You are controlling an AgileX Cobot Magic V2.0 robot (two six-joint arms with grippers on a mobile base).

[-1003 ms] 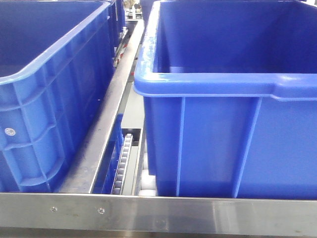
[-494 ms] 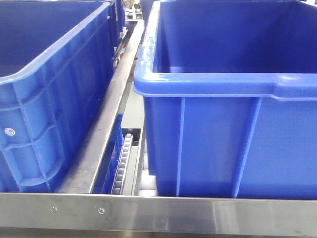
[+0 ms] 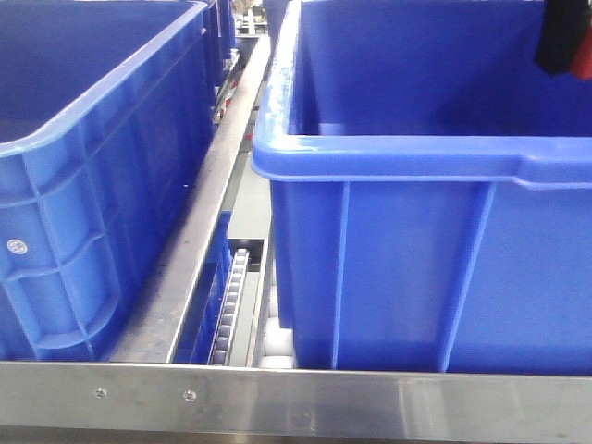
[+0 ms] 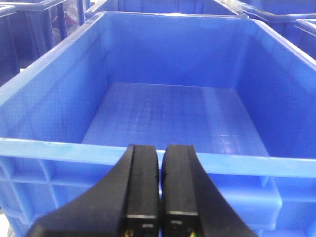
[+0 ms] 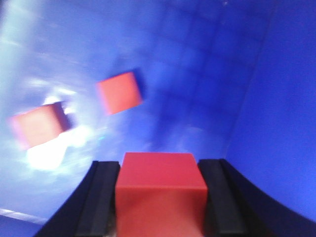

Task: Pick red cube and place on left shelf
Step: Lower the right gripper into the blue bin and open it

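Note:
The red cube (image 5: 160, 190) sits clamped between the two black fingers of my right gripper (image 5: 160, 167), which is shut on it inside a dark-blue crate. In the front view that gripper (image 3: 560, 37) shows at the top right, over the right crate (image 3: 416, 268), with a red sliver of the cube (image 3: 585, 46) at the frame edge. The left shelf shows as a stainless-steel front rail (image 3: 296, 398) with roller tracks (image 3: 231, 310) carrying the crates. My left gripper (image 4: 161, 148) is shut on nothing, just before the near rim of an empty blue crate (image 4: 163, 113).
Two other red cubes (image 5: 118, 92) (image 5: 38, 123) lie on the floor of the crate below my right gripper. A second blue crate (image 3: 83, 203) stands at the left, a steel divider rail (image 3: 199, 231) between the two. More blue crates (image 4: 44, 19) stand behind.
My right gripper has come into the front view at the top right, above the right crate. The crates and shelf have barely shifted.

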